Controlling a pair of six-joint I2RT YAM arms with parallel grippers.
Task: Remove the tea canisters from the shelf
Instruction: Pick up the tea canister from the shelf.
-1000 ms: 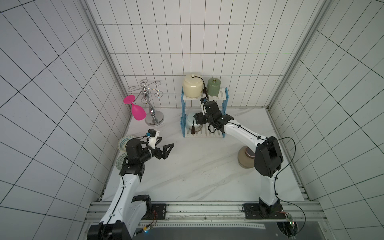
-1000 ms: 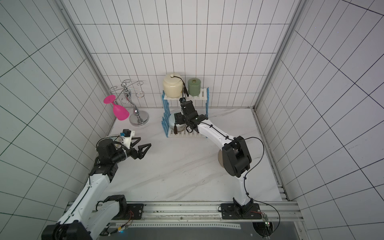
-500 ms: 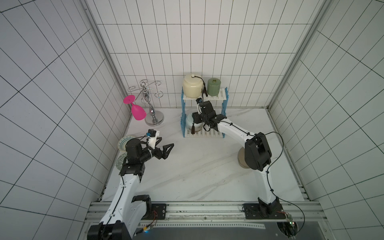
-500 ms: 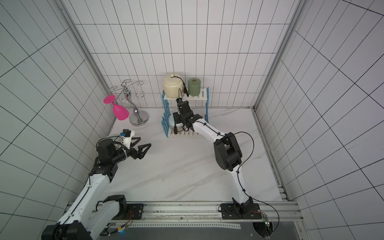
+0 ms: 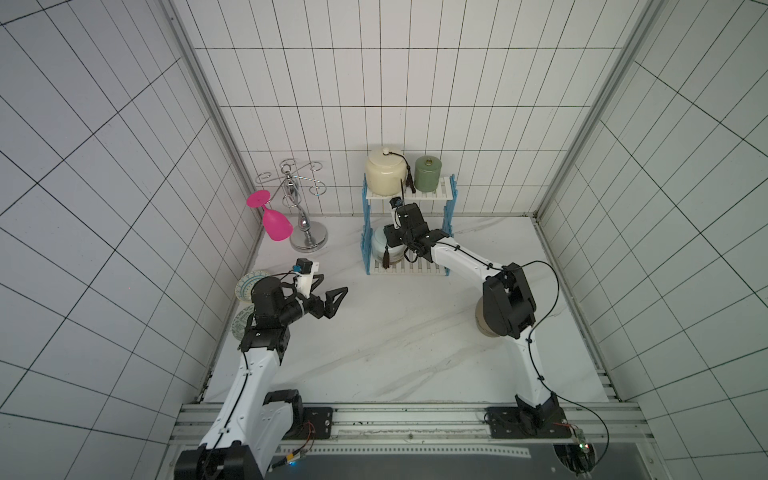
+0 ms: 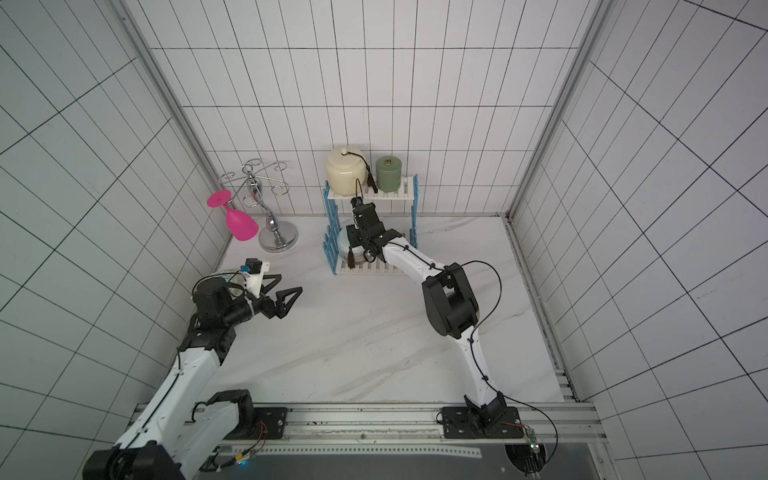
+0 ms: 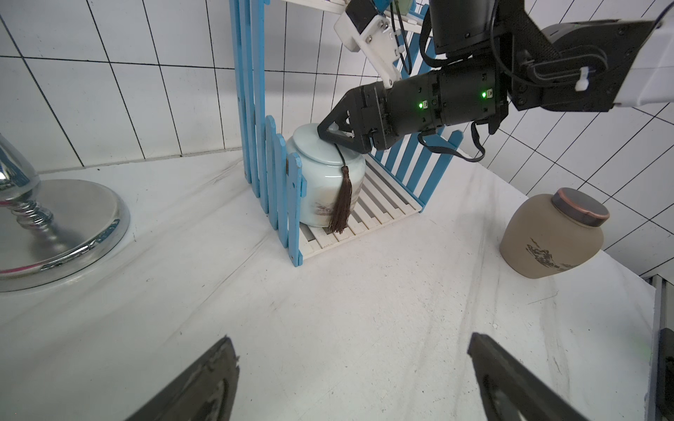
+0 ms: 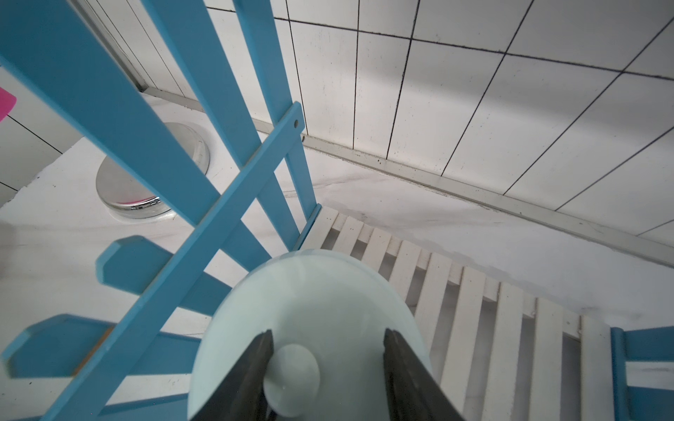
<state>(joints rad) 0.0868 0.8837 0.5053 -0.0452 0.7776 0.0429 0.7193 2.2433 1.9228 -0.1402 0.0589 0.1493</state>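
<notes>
The right fingers (image 8: 327, 334) reach into the lower tier of the shelf (image 8: 470, 291). They stand partly open over the pale blue canister (image 8: 328, 291), one on each side of the lid's knob (image 8: 291, 379). One finger is at the knob's edge and the other stands clear of it, so nothing is clamped.

The canister sits upright on the lower slatted board directly under these fingers, close against the blue picket side. Its brown tassel (image 7: 342, 204) hangs down the front of the body.

Above the right fingers, on the top board, the cream canister (image 5: 384, 176) and the green canister (image 5: 429, 174) stand side by side. The tan canister (image 7: 550, 237) is off the shelf, upright on the worktop (image 7: 328, 310) — well in front of the right fingers and to their right, beside that arm's elbow.

The left fingers (image 5: 332, 286) hang spread wide and empty above the worktop, well apart from the shelf. The chrome cup stand (image 5: 305, 232) with its pink goblet (image 5: 276, 224) lies beyond them.
</notes>
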